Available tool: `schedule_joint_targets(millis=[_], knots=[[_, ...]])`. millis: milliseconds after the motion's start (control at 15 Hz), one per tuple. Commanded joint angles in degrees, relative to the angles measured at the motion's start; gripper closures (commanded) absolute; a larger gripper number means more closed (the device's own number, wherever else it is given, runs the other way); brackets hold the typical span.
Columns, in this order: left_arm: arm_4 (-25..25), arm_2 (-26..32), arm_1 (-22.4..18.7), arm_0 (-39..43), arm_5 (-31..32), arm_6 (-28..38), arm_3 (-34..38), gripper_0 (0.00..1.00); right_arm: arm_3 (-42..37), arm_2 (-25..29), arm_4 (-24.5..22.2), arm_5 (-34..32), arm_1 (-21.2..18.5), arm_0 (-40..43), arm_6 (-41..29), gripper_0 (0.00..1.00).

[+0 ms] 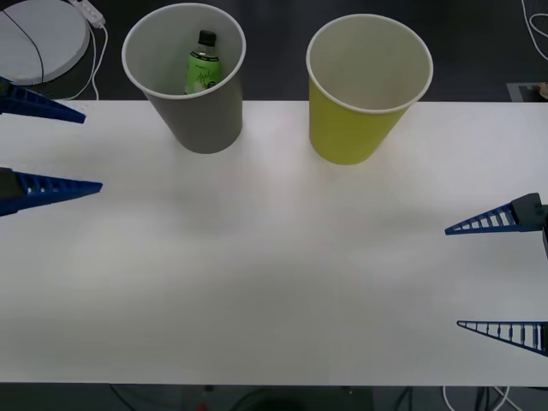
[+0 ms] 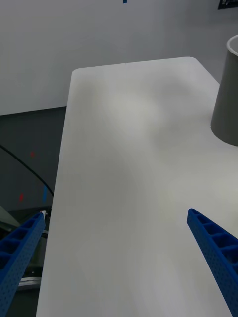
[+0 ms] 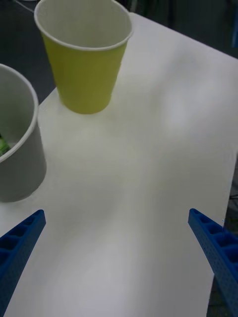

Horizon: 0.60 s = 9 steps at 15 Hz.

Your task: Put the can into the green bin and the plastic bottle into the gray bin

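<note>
The plastic bottle [image 1: 204, 64] is standing inside the gray bin [image 1: 199, 117] — beside the green bin [image 1: 353, 128]; left hand [image 1: 92, 150] and right hand [image 1: 452, 276] are hovering, fingers apart.

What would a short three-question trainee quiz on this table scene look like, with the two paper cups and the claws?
1. True or false: the small translucent green plastic bottle with the black cap lies flat on the white table.
2. Multiple choice: the large yellow-green tapered paper cup stands where relative to the large gray tapered paper cup? A) toward the robot's right B) toward the robot's left C) stacked inside it
3. Fill in: the left claw and right claw both hang with fingers ____ and hold nothing.

Key: 1 false, the bottle stands inside the gray cup; 2 A; 3 open.
</note>
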<state>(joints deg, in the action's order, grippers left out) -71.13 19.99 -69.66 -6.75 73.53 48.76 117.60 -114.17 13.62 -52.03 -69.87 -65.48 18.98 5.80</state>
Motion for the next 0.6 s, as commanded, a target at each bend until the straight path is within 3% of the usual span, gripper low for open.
schedule_joint_targets(millis=[67,600], knots=[[4.9,2.9,1.9,6.9,-0.1,-8.2,1.4,0.0,0.0,0.0,0.0,0.0,0.0,0.0,0.0,0.0],[9.1,4.2,3.3,16.9,-0.1,-31.4,-1.1,0.0,0.0,0.0,0.0,0.0,0.0,0.0,0.0,0.0]])
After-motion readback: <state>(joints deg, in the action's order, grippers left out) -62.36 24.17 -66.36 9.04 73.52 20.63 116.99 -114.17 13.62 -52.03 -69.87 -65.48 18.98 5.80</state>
